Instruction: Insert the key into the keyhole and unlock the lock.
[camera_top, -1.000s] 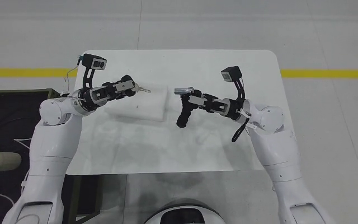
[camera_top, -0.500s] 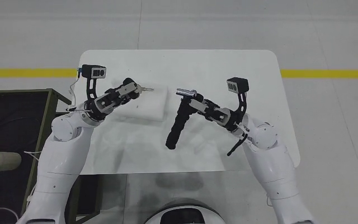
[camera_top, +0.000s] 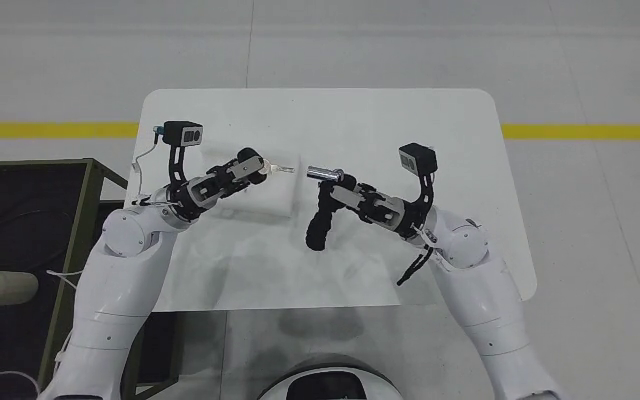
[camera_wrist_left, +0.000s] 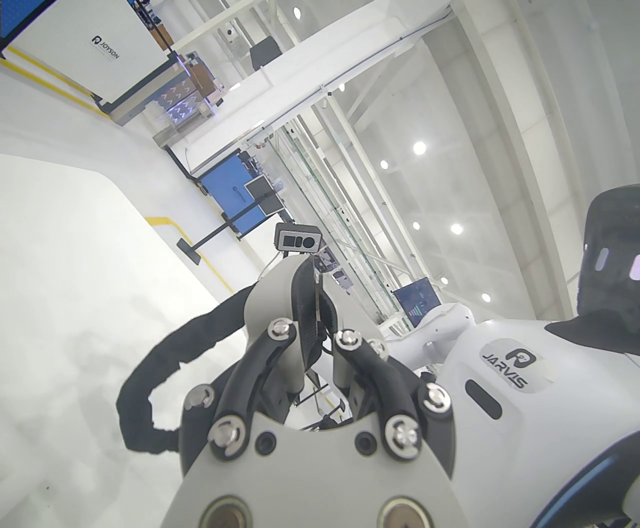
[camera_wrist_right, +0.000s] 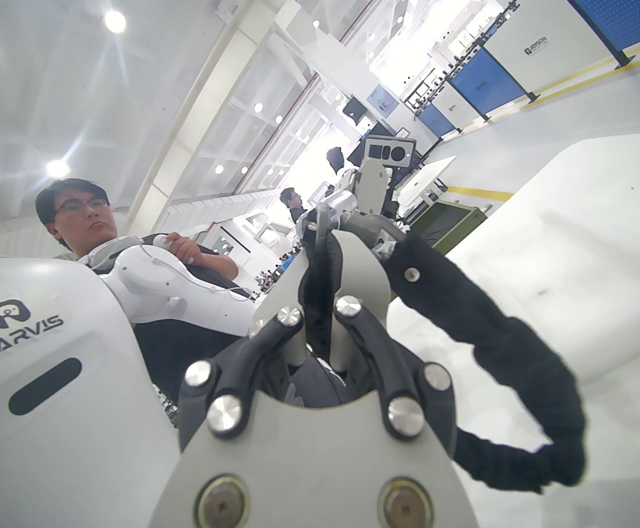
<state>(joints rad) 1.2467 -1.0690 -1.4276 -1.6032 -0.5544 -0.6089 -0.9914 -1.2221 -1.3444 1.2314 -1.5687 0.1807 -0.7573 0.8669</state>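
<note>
In the top view my left gripper (camera_top: 262, 166) is shut on a small silver key (camera_top: 284, 169), whose blade points right. My right gripper (camera_top: 338, 183) is shut on the lock, whose silver cylinder (camera_top: 323, 174) points left at the key across a small gap. The lock's black sleeved cable (camera_top: 321, 222) hangs in a loop below. In the left wrist view the key blade (camera_wrist_left: 317, 295) sits edge-on between my left gripper's (camera_wrist_left: 314, 280) pads, with the cable (camera_wrist_left: 165, 360) beyond. In the right wrist view my right gripper (camera_wrist_right: 325, 250) clamps the dark lock body (camera_wrist_right: 320, 290), and the cable (camera_wrist_right: 490, 345) curls beside it.
A white foam pad (camera_top: 262, 198) lies on the white table (camera_top: 400, 120) under the left gripper. A dark cart (camera_top: 40, 230) stands off the table's left edge. Bare tabletop lies behind and to the right of the arms.
The left gripper carried the key right and slightly nearer. The right gripper shifted the lock a little left, narrowing the gap. The hanging cable swung and curled up shorter.
</note>
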